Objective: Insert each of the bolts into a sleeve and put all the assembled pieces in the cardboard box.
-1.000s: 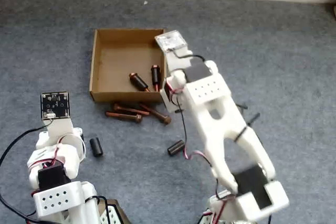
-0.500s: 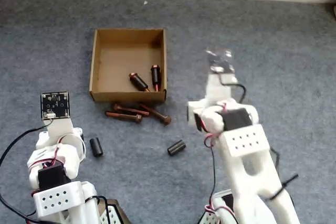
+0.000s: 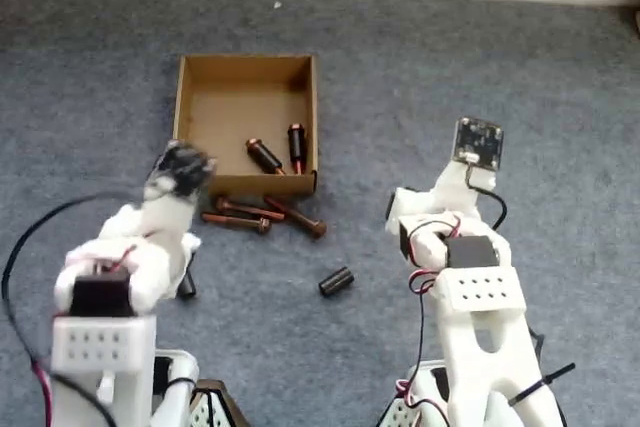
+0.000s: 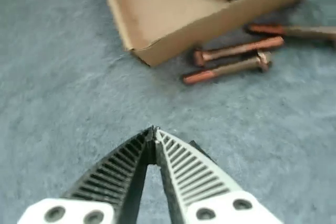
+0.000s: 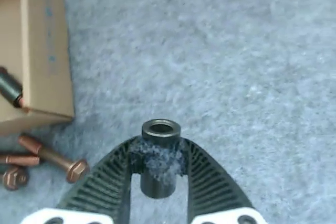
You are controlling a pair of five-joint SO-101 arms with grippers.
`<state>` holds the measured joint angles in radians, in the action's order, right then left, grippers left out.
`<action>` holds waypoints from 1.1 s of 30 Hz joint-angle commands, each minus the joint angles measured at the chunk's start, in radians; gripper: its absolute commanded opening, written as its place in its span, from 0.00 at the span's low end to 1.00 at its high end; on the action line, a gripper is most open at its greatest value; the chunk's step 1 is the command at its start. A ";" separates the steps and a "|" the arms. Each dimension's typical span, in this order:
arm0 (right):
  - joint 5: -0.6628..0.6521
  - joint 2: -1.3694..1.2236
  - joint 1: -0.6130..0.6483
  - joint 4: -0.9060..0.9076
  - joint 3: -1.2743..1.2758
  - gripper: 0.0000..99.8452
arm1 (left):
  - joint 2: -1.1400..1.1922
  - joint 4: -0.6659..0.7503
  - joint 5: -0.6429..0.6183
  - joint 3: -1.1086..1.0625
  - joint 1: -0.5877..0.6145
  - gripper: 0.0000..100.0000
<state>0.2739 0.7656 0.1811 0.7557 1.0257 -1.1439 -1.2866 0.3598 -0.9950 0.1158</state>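
right wrist view: right jaws clamp a sleeve between them; left wrist view: left jaws are together, empty, bolts ahead beside the box. judged step: mating bolt and sleeve; next, left jaws must part around a bolt

Open carpet right of the cardboard box, three loose bolts crowding its front wall, black sleeve lying near their right end, box's far half bare
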 commanded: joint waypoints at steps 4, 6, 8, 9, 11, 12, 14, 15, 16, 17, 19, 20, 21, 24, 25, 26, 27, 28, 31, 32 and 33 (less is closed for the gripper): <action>0.012 0.036 -0.030 -0.025 -0.012 0.00 | 0.467 -0.003 0.341 0.229 -0.160 0.04; 0.011 0.036 -0.030 -0.038 -0.007 0.00 | 0.559 0.005 0.362 0.259 -0.191 0.11; 0.009 0.036 -0.030 -0.056 0.007 0.00 | 0.634 0.006 0.364 0.285 -0.217 0.19; 0.009 0.036 -0.030 -0.073 0.016 0.00 | 0.668 0.015 0.364 0.300 -0.229 0.22; 0.008 0.036 -0.030 -0.105 0.036 0.00 | 0.733 0.054 0.367 0.328 -0.245 0.23; 0.008 0.036 -0.030 -0.119 0.042 0.00 | 0.760 0.080 0.387 0.340 -0.252 0.22; 0.008 0.036 -0.030 -0.131 0.050 0.00 | 0.819 0.117 0.437 0.355 -0.266 0.22; 0.008 0.036 -0.030 -0.131 0.050 0.00 | 0.849 0.133 0.456 0.363 -0.274 0.21; 0.008 0.036 -0.030 -0.131 0.050 0.00 | 0.878 0.149 0.468 0.372 -0.277 0.21; 0.008 0.036 -0.030 -0.131 0.050 0.00 | 0.908 0.161 0.476 0.384 -0.282 0.21; 0.008 0.036 -0.030 -0.131 0.050 0.00 | 0.967 0.178 0.476 0.414 -0.285 0.20; 0.008 0.036 -0.030 -0.131 0.050 0.00 | 0.998 0.183 0.476 0.432 -0.285 0.19; 0.008 0.036 -0.030 -0.131 0.050 0.00 | 1.026 0.183 0.476 0.450 -0.285 0.19; 0.008 0.036 -0.030 -0.131 0.050 0.00 | 1.113 0.183 0.476 0.516 -0.285 0.19; 0.008 0.036 -0.030 -0.131 0.050 0.00 | 1.145 0.183 0.476 0.541 -0.285 0.19; 0.008 0.036 -0.030 -0.131 0.050 0.00 | 1.176 0.183 0.476 0.564 -0.285 0.19; 0.008 0.036 -0.030 -0.131 0.050 0.00 | 1.205 0.183 0.476 0.587 -0.285 0.19; 0.008 0.036 -0.031 -0.131 0.050 0.00 | 1.239 0.183 0.476 0.608 -0.285 0.19; 0.008 0.036 -0.031 -0.131 0.050 0.00 | 1.328 0.181 0.476 0.662 -0.286 0.19; 0.008 0.036 -0.031 -0.131 0.050 0.00 | 1.356 0.181 0.477 0.674 -0.286 0.18; 0.008 0.036 -0.031 -0.131 0.050 0.00 | 1.382 0.180 0.477 0.685 -0.286 0.17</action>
<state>0.2800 0.7656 0.1626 0.6467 1.0840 0.1665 -1.1162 0.8247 -0.3874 -0.1573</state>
